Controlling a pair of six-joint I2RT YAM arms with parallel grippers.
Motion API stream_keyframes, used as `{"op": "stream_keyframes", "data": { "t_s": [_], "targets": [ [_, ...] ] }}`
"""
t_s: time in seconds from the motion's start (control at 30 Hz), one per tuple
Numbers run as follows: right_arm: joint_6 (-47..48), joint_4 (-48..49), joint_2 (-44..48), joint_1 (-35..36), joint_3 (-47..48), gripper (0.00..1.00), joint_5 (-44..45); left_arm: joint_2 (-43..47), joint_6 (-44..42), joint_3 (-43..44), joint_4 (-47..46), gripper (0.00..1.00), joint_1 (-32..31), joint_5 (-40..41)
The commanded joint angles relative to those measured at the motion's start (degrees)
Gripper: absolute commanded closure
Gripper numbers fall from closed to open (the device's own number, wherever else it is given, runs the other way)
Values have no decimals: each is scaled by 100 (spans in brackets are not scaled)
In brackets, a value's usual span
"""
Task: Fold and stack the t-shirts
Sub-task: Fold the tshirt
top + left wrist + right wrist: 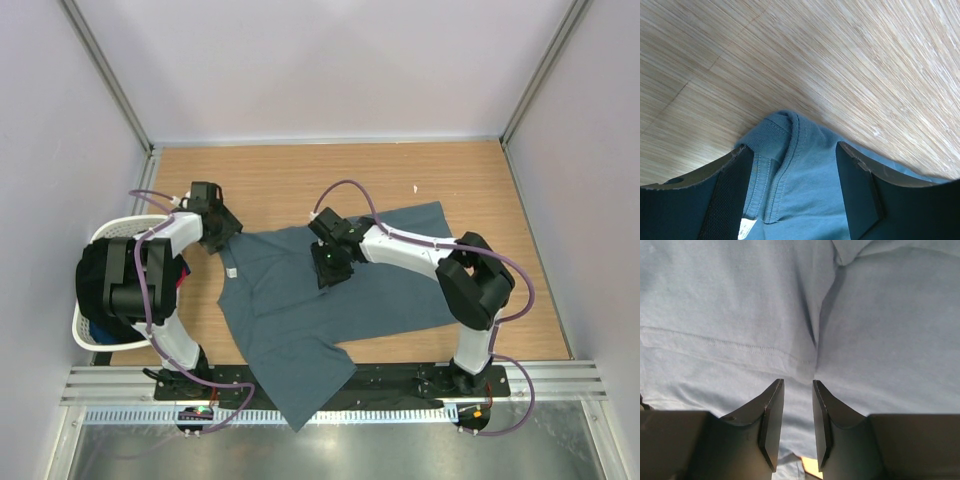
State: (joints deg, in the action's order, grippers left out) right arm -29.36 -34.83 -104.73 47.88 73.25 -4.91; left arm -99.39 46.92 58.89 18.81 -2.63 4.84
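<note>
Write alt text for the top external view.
A blue-grey t-shirt lies spread but rumpled on a wooden table, one end over the near edge. The left gripper is at its collar, the right gripper over the middle of the cloth. A white basket holding dark cloth stands at the left.

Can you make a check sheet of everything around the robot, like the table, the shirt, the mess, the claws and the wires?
Surface: wooden table, one white speck at the far right.
Job's things: blue-grey t-shirt spread out, wrinkled, one corner past the near edge.
Clutter: white basket at the left, holding bunched cloth.
Grippers: left gripper open around the collar; right gripper partly open just above a fold mid-shirt.
Cables: purple cables loop along both arms.
Surroundings: pale walls, metal frame.
</note>
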Motion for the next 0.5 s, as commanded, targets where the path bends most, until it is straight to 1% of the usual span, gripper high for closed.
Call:
{"op": "stream_keyframes", "data": {
  "t_s": [0.0, 0.13, 0.3, 0.37, 0.4, 0.47],
  "targets": [
    [-140, 300, -136, 20, -91, 65, -133, -142, -121, -45, -167, 32, 96, -18],
    [-227, 398, -197, 11, -145, 64, -107, -168, -156, -27, -167, 31, 105, -80],
    [-228, 390, -232, 20, -118, 65, 139, -212, -174, 8, -158, 31, 131, -141],
    [-184, 345, -250, 20, -92, 71, 218, -221, -183, 43, -158, 31, 140, -176],
    [-184, 328, -241, 11, -83, 77, 210, -229, -183, 35, -167, 31, 149, -168],
    [-192, 354, -215, 20, -101, 83, 148, -247, -192, 52, -158, 30, 158, -185]
  ]
}}
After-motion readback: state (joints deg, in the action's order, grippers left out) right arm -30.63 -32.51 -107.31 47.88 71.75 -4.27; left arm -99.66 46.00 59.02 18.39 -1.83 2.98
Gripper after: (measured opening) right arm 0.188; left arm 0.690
